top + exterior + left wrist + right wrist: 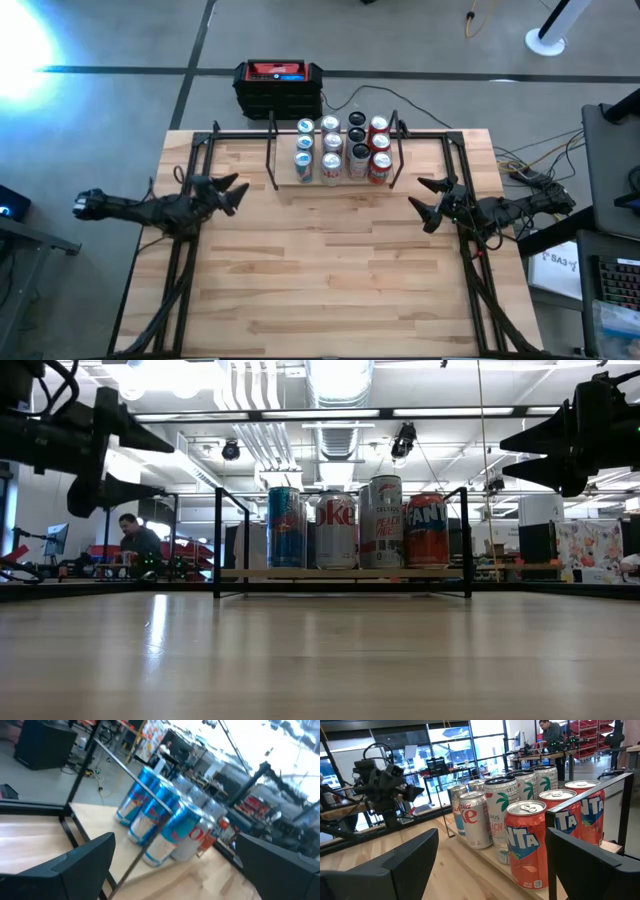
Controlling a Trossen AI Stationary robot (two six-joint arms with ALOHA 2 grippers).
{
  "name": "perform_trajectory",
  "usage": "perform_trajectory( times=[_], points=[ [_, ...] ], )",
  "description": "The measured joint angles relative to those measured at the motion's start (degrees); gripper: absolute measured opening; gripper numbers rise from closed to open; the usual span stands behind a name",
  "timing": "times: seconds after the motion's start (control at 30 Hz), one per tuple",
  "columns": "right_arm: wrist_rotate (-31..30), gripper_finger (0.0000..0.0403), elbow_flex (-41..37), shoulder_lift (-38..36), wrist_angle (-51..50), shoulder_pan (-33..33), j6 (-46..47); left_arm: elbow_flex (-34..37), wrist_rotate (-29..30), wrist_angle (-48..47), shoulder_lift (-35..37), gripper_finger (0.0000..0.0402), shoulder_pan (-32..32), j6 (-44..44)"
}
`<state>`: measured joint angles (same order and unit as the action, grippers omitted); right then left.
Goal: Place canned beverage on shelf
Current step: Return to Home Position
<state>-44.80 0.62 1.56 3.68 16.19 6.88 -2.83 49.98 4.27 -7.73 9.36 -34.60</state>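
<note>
Four columns of cans (332, 142) stood upright on the shelf (340, 573) at the far edge of the table (330, 270), packed touching or nearly so. Blue cans (150, 807) took the left end, with an orange can (526, 845) at the right front corner. No can was loose on the table that I could see, so placing looked done. Left gripper (232, 190) hung above the table to the left of the shelf, fingers spread, holding nothing. Right gripper (428, 200) mirrored it on the right side, also spread and empty. Both were well apart from the cans. Handling guess: thin aluminium with a smooth painted wall, so slippery and easy to dent under a hard squeeze. They'd be stiff enough if full, but I couldn't tell whether they were. Best hold would be mid-body across the width, can kept upright, light clamp. Tight packing left no finger room between neighbours, so any re-grab would have to take an outer can from the open front.
</note>
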Motion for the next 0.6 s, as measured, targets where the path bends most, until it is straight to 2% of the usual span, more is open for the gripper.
perform_trajectory(
  times=[0.3,0.6],
  points=[
    [0.0,0.0349,0.0,0.0,0.0,0.0,0.0,1.2,0.0,0.0,2.1,0.0398,-7.4,0.0],
    [0.0,0.0349,0.0,0.0,0.0,0.0,0.0,2.2,0.0,-0.3,-1.7,0.0398,-16.7,0.0]
  ],
)
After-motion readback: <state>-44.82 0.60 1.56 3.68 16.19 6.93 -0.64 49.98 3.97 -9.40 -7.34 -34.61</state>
